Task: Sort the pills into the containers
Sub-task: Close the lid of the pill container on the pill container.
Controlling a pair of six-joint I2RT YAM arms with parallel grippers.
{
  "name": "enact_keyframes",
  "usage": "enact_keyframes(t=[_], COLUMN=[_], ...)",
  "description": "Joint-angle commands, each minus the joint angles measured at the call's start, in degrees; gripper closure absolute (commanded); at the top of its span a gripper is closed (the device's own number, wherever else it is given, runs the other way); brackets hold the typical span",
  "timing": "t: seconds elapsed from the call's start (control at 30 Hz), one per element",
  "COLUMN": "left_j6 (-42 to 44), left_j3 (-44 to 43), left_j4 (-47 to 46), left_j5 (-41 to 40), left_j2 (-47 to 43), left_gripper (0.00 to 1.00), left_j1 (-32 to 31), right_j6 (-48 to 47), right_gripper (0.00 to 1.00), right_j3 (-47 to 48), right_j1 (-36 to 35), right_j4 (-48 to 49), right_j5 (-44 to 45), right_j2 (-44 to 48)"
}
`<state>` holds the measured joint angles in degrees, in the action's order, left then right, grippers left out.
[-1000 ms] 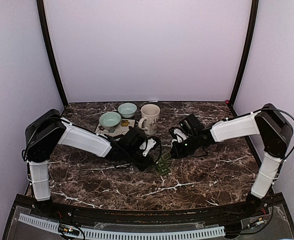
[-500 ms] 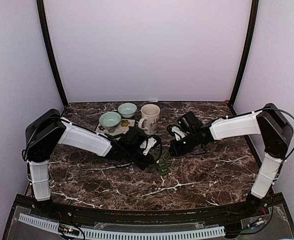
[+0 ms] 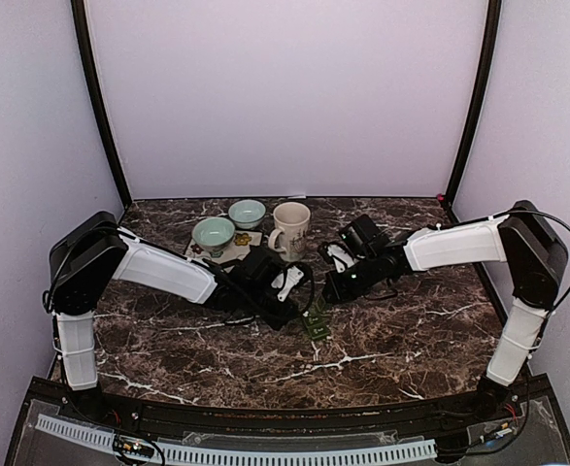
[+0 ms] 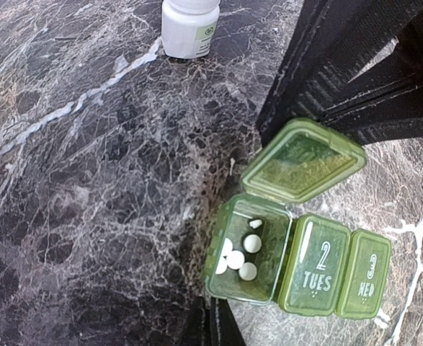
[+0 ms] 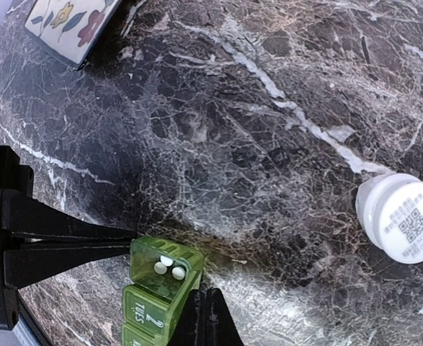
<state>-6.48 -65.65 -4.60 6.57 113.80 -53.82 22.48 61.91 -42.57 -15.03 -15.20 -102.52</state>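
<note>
A green pill organizer [image 4: 315, 265] lies on the marble table, its first compartment [image 4: 229, 282] open with the lid [image 4: 303, 160] flipped back. Several white pills [image 4: 238, 257] lie inside; the "2 TUES" and "WED" lids are closed. My left gripper [image 4: 212, 326] is shut and empty, its tips at the near rim of the open compartment. My right gripper [image 5: 202, 318] is also shut and empty, right beside the organizer [image 5: 157, 288] on the other side. In the top view both grippers meet over the organizer [image 3: 316, 322]. A white pill bottle [image 5: 402, 216] stands apart, to the right.
Two pale green bowls [image 3: 214, 233] [image 3: 247, 212] and a cream mug [image 3: 290, 229] stand at the back of the table. A flower-patterned tile [image 5: 67, 21] lies by the bowls. The white bottle [image 4: 189, 25] stands beyond the organizer in the left wrist view.
The right arm has shifted a little to the left and toward the back, closer to the organizer. The left arm and the organizer have stayed put.
</note>
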Motion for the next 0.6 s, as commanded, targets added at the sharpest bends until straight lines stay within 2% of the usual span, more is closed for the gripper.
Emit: enact_keyframes(t=[0.0,0.27,0.57], left_j6=[0.42,0.42,0.24], left_j3=[-1.59,-1.85,-1.86], left_j4=[-0.13,-0.19,-0.32], left_j5=[0.38,0.38,0.68], left_j2=[0.02,0.02,0.02], left_gripper=[0.98,0.98,0.98], left_j1=[0.39,0.47,0.65], right_j6=[-0.9,-1.16,-1.29], right_gripper=[1.0,1.0,0.86], right_j3=[1.54,1.8,2.07], right_j1=[-0.71,-1.37,-1.71], right_j4=[-0.24,-0.68,-1.03], right_j5=[-0.36,-1.51,-2.46], right_j2=[1.04,0.58,0.13])
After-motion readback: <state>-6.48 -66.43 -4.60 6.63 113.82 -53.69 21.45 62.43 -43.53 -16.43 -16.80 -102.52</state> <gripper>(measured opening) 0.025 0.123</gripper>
